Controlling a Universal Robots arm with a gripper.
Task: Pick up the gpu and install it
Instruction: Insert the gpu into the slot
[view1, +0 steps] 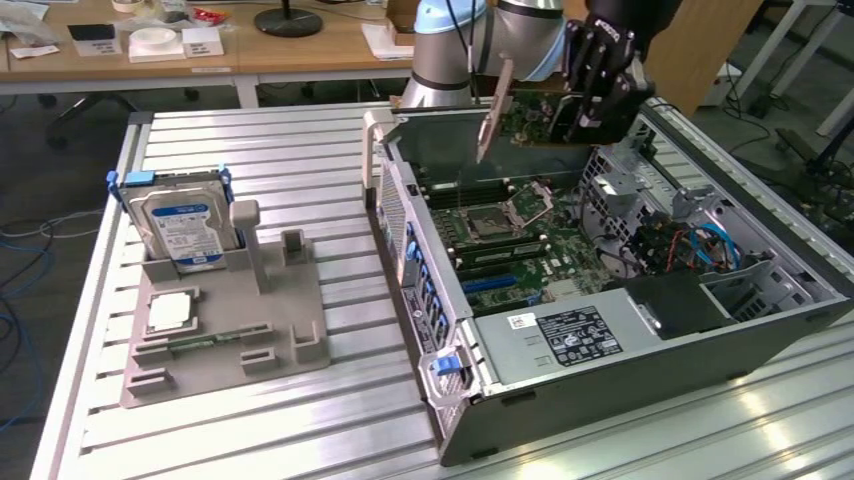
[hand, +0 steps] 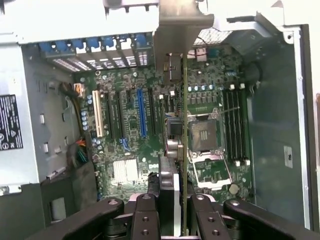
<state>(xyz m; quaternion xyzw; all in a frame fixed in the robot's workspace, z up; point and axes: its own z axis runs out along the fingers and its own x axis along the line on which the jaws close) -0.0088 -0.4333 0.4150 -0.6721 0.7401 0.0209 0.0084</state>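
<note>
My gripper is shut on the gpu, a green card with a silvery end bracket, and holds it upright in the air above the open computer case. In the wrist view the gpu shows edge-on, running from my black fingers out to its bracket. It hangs over the motherboard, between the blue expansion slot and the processor socket. The card stands clear of the board and touches no slot.
A grey holder on the slatted table carries a hard drive and a square processor chip. The case's silver power supply and drive cage flank the motherboard. A wooden desk stands behind.
</note>
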